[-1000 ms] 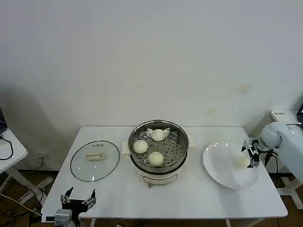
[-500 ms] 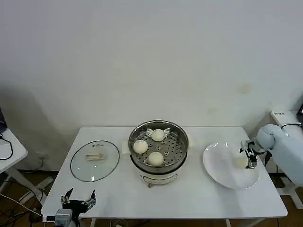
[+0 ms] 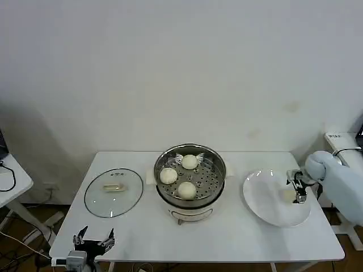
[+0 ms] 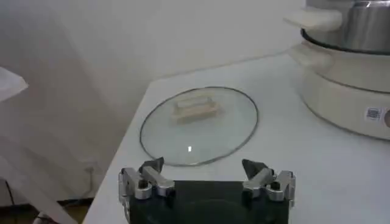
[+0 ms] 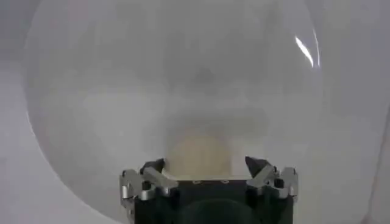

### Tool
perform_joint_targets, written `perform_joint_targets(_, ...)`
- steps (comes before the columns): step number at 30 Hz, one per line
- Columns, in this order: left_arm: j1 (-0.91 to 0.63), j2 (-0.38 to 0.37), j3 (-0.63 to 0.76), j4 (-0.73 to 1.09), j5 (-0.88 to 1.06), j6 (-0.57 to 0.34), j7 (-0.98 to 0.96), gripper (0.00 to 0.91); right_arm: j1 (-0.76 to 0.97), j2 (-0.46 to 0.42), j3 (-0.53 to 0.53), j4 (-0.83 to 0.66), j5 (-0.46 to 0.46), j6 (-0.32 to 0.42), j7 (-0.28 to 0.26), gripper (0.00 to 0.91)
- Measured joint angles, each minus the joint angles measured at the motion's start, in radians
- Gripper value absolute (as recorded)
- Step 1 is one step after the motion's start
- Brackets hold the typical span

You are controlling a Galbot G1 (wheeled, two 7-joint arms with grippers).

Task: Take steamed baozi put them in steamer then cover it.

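The right gripper (image 5: 206,173), jaws spread wide, straddles a cream-white round baozi (image 5: 200,156) on the flat white plate (image 3: 266,211); left gripper (image 4: 207,177) waits open near the table's front-left corner.

at the right edge you see a rounded pale blue-white arm (image 3: 340,184); each gripper (image 4: 207,173) has a black body and silver, black-tipped fingers (image 5: 143,181).

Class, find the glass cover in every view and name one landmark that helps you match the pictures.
Head view: cover flat on the table, left of the steamer.
Left wrist view: cover beyond the open left gripper, beside the steamer.
Right wrist view: not in it.
Shared landmark: the steamer.
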State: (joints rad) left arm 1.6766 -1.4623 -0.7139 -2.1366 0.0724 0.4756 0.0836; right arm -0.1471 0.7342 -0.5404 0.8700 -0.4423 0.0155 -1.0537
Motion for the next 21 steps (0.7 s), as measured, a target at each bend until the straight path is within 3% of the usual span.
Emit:
perform_joint_targets(14, 0.0, 0.001, -0.001, 0.005, 0.001, 0.0, -0.001, 0.907, -0.007, 0.013, 0.012, -0.023, -0.015, 0.006, 0.0, 0.907)
perform_joint_targets(17, 0.0, 0.002, -0.003, 0.006, 0.001, 0.0, -0.001, 0.907, -0.007, 0.012, 0.012, -0.026, -0.015, 0.006, 0.001, 0.776)
perform_joint_targets(21, -0.002, 0.001, -0.002, 0.008, 0.001, 0.0, -0.001, 0.907, -0.006, 0.01, 0.013, -0.028, -0.014, 0.008, 0.001, 0.736)
